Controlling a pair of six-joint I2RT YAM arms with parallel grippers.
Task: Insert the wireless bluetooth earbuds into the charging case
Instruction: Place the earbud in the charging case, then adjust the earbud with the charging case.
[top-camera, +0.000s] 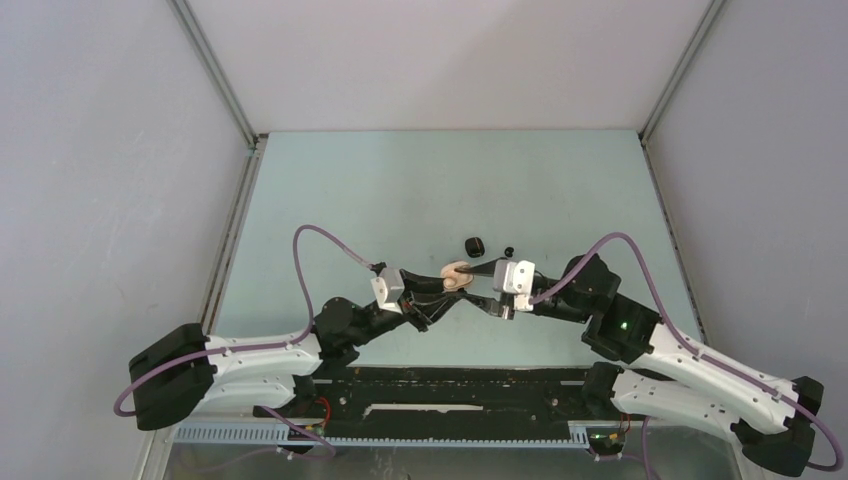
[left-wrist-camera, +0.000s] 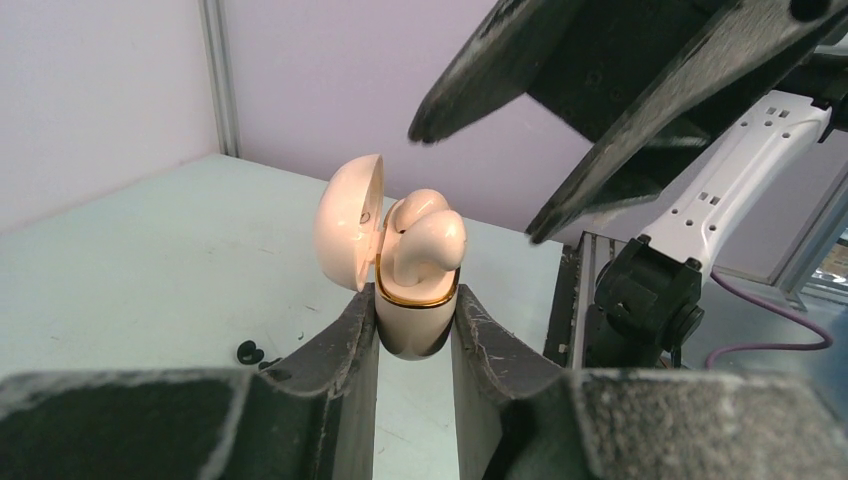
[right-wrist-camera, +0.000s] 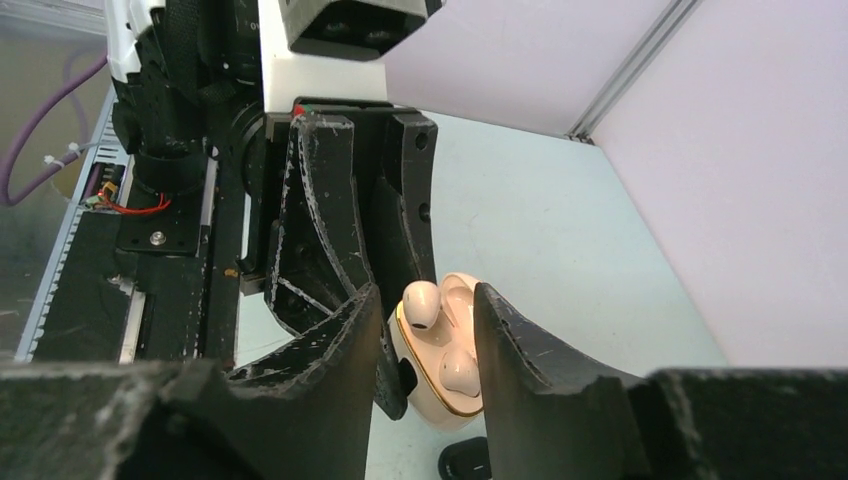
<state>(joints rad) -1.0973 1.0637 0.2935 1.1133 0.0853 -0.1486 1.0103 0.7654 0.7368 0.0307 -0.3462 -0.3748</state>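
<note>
My left gripper (left-wrist-camera: 415, 340) is shut on the lower body of a cream charging case (left-wrist-camera: 413, 322) with a gold rim and holds it upright, lid (left-wrist-camera: 350, 222) swung open. Two cream earbuds (left-wrist-camera: 427, 238) sit in the case; in the right wrist view one earbud (right-wrist-camera: 421, 303) stands higher than the other (right-wrist-camera: 461, 371). My right gripper (right-wrist-camera: 428, 292) is open just above the case (right-wrist-camera: 436, 398), its fingers either side of the earbuds with gaps showing. In the top view the case (top-camera: 456, 275) sits between the left gripper (top-camera: 438, 291) and the right gripper (top-camera: 487, 274).
A small black case (top-camera: 475, 245) and a tiny black earbud (top-camera: 509, 250) lie on the pale green table (top-camera: 400, 190) just beyond the grippers. In the left wrist view that earbud appears left of my left fingers. Grey walls enclose the table on three sides.
</note>
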